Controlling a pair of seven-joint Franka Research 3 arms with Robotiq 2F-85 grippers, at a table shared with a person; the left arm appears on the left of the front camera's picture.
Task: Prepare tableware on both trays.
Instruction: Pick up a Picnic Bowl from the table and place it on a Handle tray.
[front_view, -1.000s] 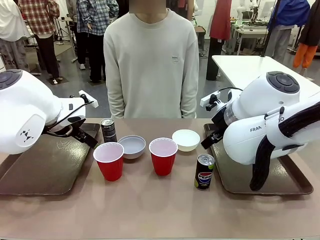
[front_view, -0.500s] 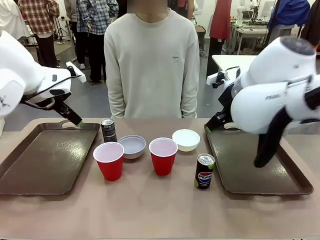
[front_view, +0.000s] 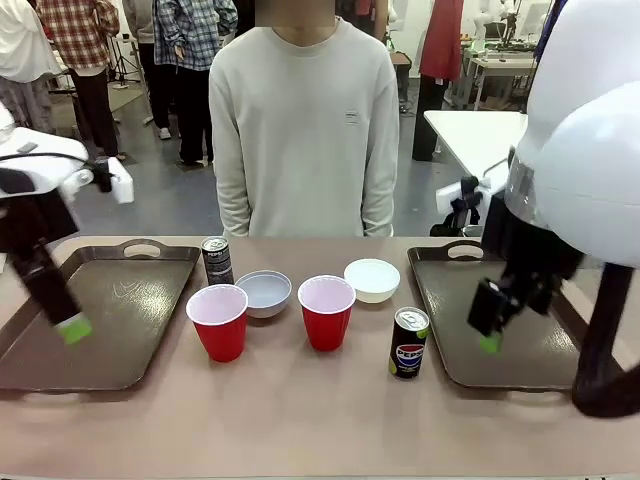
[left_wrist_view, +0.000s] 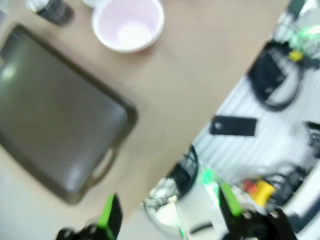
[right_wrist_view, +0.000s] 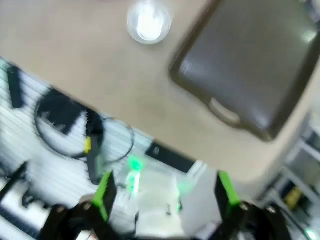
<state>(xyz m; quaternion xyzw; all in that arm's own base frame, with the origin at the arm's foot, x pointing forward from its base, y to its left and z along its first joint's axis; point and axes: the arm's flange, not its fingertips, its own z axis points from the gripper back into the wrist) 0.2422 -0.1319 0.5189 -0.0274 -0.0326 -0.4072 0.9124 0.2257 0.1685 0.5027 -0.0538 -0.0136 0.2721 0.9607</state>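
Note:
Between the two dark brown trays stands the tableware: two red cups, two white bowls, a dark can at the back and a Pepsi can in front. My left gripper hangs beyond the near end of the left tray, fingers down. My right gripper hangs over the right tray near its front left. In the blurred left wrist view the left gripper is open and holds nothing, by the table's near edge. The right gripper is open over the right tray.
A person in a pale sweatshirt stands at the far edge of the table, hands out of sight. Bare tan tabletop runs along the front. The wrist views show cables and gear below the table's near edge.
Both arms have swung up and round. The left gripper went from the left tray's far edge to beyond its near end. The right gripper went from its tray's far corner to the front left.

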